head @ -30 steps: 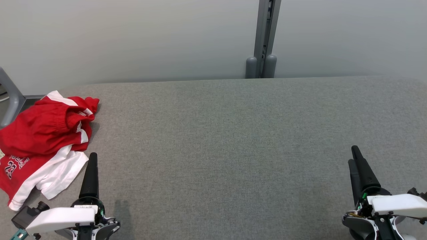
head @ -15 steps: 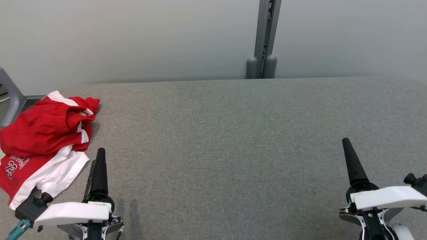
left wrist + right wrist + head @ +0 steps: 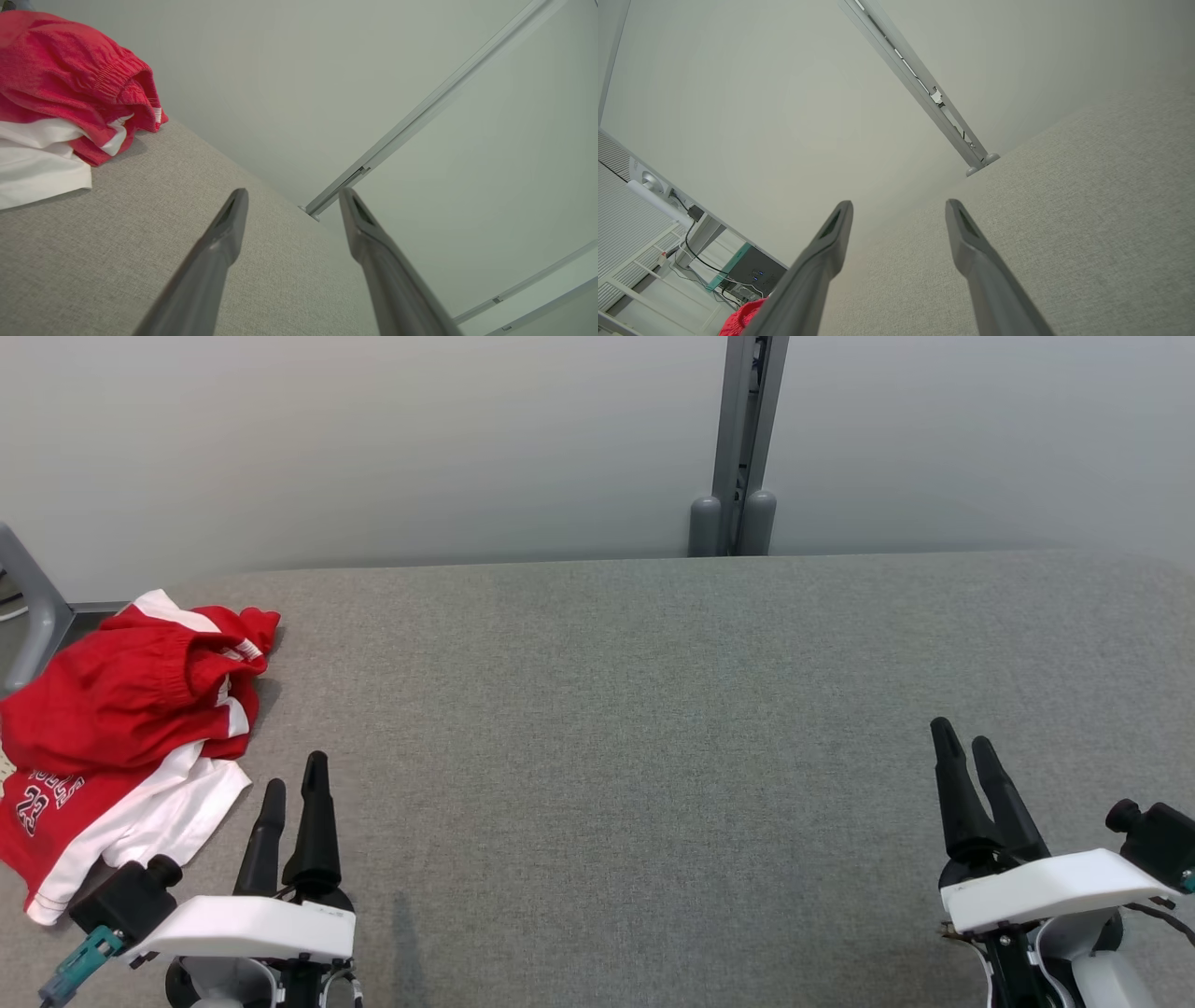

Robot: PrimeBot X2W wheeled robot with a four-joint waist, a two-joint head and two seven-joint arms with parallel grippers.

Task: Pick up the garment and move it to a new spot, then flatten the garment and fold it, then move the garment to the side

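The red and white garment (image 3: 121, 728) lies crumpled at the left end of the grey cloth-covered table (image 3: 607, 756). It runs out of the head view on that side, so I cannot tell whether it overhangs the edge. The left gripper (image 3: 295, 771) sits just beside its white hem without touching it, fingers spread and holding nothing. The right gripper (image 3: 960, 733) is well away near the right end, likewise spread and empty. Between them a wide stretch of tabletop lies open, back to the far edge, where a grey post (image 3: 742, 439) stands against the pale wall (image 3: 373, 448).
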